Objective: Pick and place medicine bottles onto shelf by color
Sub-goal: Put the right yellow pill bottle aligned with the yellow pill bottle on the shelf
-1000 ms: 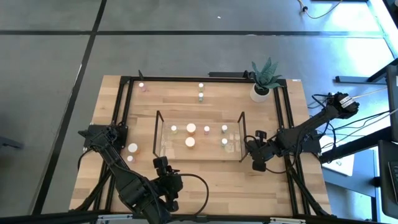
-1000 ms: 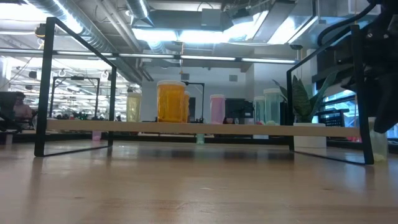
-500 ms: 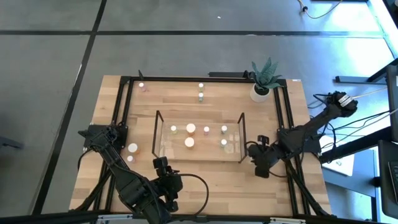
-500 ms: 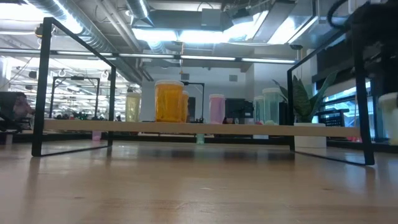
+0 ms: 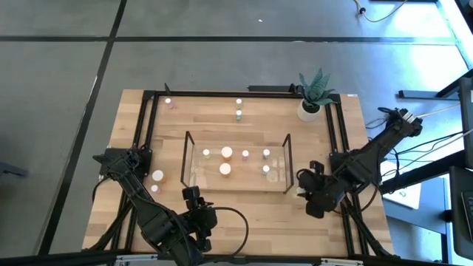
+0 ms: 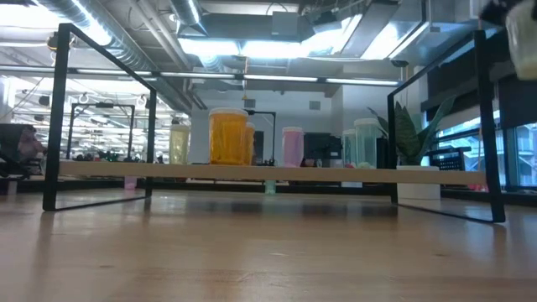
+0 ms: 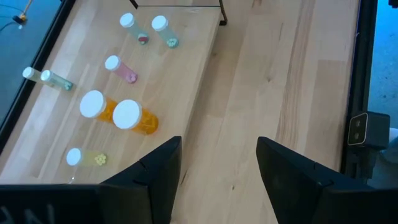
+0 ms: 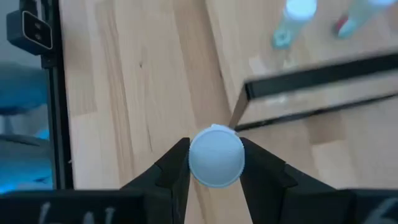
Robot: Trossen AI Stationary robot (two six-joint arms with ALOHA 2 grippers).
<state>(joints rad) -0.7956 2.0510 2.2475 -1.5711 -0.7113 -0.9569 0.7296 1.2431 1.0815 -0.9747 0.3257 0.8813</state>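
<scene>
A: Where is the right gripper (image 8: pixel 214 163)?
B: It hangs just off the near right corner of the shelf (image 5: pixel 236 161), clamped on a white-capped bottle (image 8: pixel 216 156) that sits squarely between its two fingers (image 8: pixel 171 168).

A: And the left gripper (image 7: pixel 219 163)?
B: It waits at the table's (image 5: pixel 222 210) near edge, jaws apart and holding nothing. Orange bottles (image 7: pixel 130 117) stand on the shelf ahead of it.

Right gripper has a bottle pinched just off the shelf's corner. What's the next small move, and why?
Probably carry it left along the near side of the shelf. The right gripper is shut on a white-capped bottle beside the shelf's near right corner, outside the frame. The left gripper waits open.
</scene>
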